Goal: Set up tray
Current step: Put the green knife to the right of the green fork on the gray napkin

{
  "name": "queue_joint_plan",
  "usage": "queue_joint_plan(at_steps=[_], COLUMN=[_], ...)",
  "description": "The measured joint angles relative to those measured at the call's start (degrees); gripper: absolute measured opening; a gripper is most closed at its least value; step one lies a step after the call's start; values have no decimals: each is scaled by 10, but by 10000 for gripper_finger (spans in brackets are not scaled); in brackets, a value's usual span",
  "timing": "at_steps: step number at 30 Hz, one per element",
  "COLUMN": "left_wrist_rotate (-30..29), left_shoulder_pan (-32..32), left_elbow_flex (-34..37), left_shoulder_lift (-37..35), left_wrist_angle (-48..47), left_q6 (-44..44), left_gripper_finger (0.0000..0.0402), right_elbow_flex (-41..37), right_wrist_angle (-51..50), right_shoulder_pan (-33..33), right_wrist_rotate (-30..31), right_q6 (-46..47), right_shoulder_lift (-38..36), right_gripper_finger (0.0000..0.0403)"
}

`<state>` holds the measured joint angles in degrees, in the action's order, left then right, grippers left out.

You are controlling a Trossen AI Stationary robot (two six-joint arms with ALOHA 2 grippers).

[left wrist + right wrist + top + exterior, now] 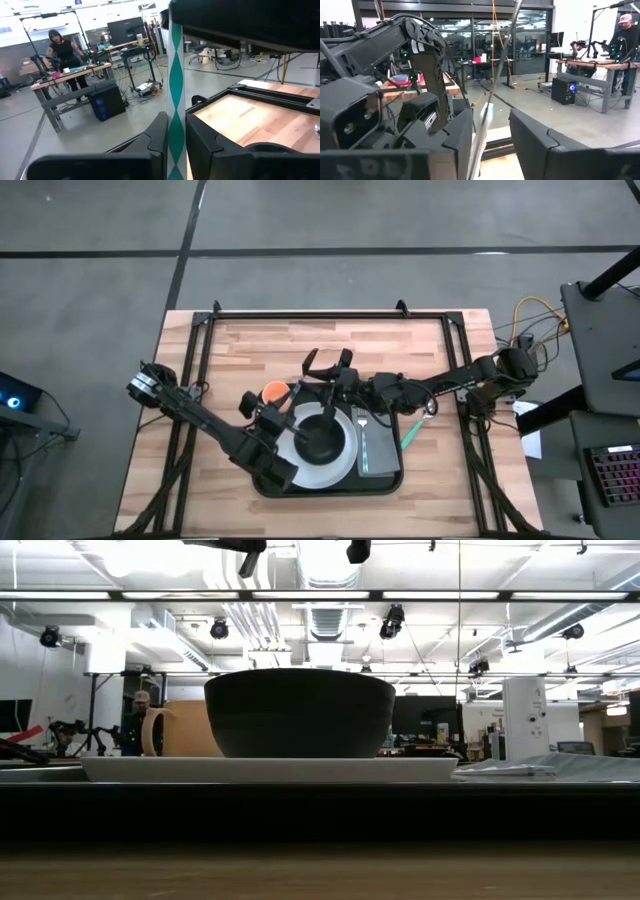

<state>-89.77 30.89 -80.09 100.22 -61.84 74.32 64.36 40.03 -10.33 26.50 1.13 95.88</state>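
The black tray [385,483] lies mid-table. It carries a white plate [345,465] with a black bowl [320,442] on it and a grey napkin [378,452] topped by a small utensil [359,419]. My left gripper [176,145] hovers over the tray's far left part [283,412], shut on the green-and-white handle of a utensil. My right gripper [490,145] hovers over the tray's far rim [328,370], with the same thin silver utensil [487,110] between its fingers. In the low view, bowl [300,712], plate [270,770] and napkin [505,769] show; both grippers are above them. My left gripper pinches the utensil's handle between its two fingers. The handle stands across the fingers and is lifted clear of the table. My right gripper has the silver utensil's shaft [481,132] against one finger [462,135]. The utensil is tilted and held aloft; the pinch itself is hidden below the fingers.
An orange cup [273,392] stands at the tray's far left corner. A green stick [412,431] lies on the wood right of the tray. A black frame [310,314] rims the table. People work at benches in the room beyond.
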Motion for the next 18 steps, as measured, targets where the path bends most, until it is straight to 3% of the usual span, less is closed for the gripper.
queue_joint_plan(at_steps=[9,18], left_wrist_rotate=[0,2], left_shoulder_pan=[-17,-17], left_elbow_flex=[3,3], left_shoulder_lift=[0,0], left_wrist_angle=[13,13], left_q6=[-2,-2], left_gripper_finger=[25,40], right_elbow_flex=[0,0], right_wrist_angle=[2,-7], right_shoulder_pan=[12,13], right_wrist_rotate=[-52,-52], right_q6=[22,23], right_shoulder_lift=[0,-2], right_gripper_finger=[20,11])
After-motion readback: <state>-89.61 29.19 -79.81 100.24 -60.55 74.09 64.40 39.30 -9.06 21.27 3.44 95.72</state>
